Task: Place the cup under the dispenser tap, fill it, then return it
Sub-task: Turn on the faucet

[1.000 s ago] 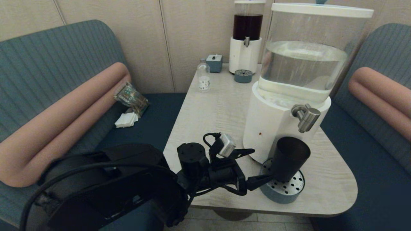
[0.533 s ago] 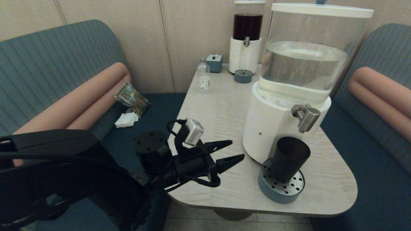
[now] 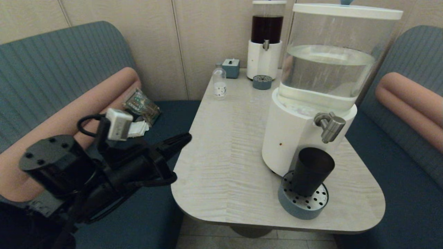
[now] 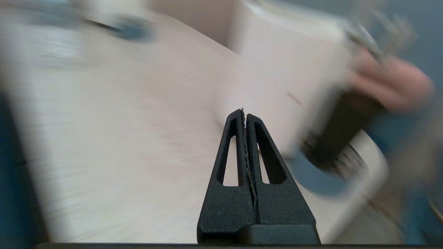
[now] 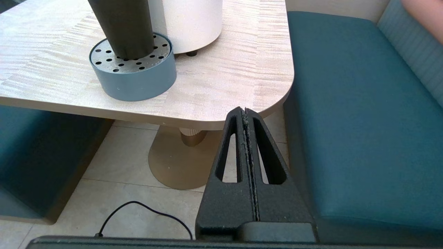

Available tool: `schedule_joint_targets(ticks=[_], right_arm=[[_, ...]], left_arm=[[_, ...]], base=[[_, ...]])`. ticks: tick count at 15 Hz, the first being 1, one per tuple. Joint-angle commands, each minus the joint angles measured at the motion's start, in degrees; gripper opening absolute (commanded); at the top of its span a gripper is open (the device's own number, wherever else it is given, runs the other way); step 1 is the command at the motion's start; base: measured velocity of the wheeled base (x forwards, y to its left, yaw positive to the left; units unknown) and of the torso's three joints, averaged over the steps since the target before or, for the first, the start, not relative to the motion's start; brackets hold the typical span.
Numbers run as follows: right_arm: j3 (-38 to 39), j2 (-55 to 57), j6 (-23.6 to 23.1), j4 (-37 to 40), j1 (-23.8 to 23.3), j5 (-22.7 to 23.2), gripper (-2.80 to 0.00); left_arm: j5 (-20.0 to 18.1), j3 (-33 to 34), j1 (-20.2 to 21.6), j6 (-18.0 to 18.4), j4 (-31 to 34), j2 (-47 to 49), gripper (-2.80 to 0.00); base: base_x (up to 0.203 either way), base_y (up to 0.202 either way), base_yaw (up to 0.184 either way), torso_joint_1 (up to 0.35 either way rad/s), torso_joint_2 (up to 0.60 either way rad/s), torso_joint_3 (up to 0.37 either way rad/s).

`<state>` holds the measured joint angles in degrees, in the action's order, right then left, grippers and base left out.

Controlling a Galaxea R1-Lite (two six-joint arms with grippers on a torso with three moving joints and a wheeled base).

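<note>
The black cup [image 3: 310,171] stands upright on the blue-grey perforated drip tray [image 3: 304,206], right below the brushed-steel dispenser tap [image 3: 329,126] of the big white-based dispenser [image 3: 297,138]. My left gripper [image 3: 183,139] is shut and empty, off the table's left edge over the bench, far from the cup. In the left wrist view the cup [image 4: 341,133] shows blurred beyond the shut left gripper [image 4: 244,111]. My right gripper [image 5: 245,110] is shut and empty, low beside the table's near right corner; the cup [image 5: 121,27] and drip tray [image 5: 133,77] show there.
At the table's far end stand a dark-liquid dispenser [image 3: 265,41] with its small tray [image 3: 262,82], a small clear bottle [image 3: 219,82] and a blue box [image 3: 231,67]. A packet [image 3: 141,103] and napkins [image 3: 136,129] lie on the left bench. A cable [image 5: 145,211] runs on the floor.
My left gripper let go of the cup, drew back left across the table to beyond its edge, and shut. The cup stayed on the drip tray.
</note>
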<state>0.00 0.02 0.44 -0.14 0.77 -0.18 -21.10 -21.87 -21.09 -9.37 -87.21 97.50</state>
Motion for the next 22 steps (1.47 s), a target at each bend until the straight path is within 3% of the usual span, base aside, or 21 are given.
schedule_joint_targets(ticks=[1, 3, 5, 8, 12, 17, 22], right_arm=[[0.03, -0.20, 0.00, -0.04, 0.02, 0.01, -2.80], [0.09, -0.20, 0.00, -0.04, 0.02, 0.01, -2.80], [0.00, -0.20, 0.00, -0.04, 0.02, 0.01, -2.80], [0.06, -0.20, 0.00, -0.04, 0.02, 0.01, -2.80], [0.09, -0.20, 0.00, -0.04, 0.02, 0.01, -2.80], [0.00, -0.20, 0.00, -0.04, 0.02, 0.01, -2.80], [0.09, -0.20, 0.00, -0.04, 0.02, 0.01, -2.80]], left_arm=[[6.27, 3.07, 3.64, -2.25, -0.45, -8.67, -2.80], [14.20, 6.07, 7.92, -4.87, -0.45, -13.56, -2.80], [17.50, 7.73, 13.69, -5.85, -0.45, -18.69, -2.80], [18.12, 9.60, 18.37, -6.07, -0.45, -27.93, -2.80], [16.95, 13.06, 19.32, -5.67, 2.65, -41.09, -2.80], [12.10, 9.19, 19.34, -3.37, 27.71, -59.41, -2.80], [6.85, 5.34, 19.35, -2.46, 63.05, -82.84, -2.80]], base=[[0.000, 0.000, 0.000, 0.000, 0.00, 0.000], [0.000, 0.000, 0.000, 0.000, 0.00, 0.000], [0.000, 0.000, 0.000, 0.000, 0.00, 0.000], [0.000, 0.000, 0.000, 0.000, 0.00, 0.000], [0.000, 0.000, 0.000, 0.000, 0.00, 0.000], [0.000, 0.000, 0.000, 0.000, 0.00, 0.000], [0.000, 0.000, 0.000, 0.000, 0.00, 0.000]])
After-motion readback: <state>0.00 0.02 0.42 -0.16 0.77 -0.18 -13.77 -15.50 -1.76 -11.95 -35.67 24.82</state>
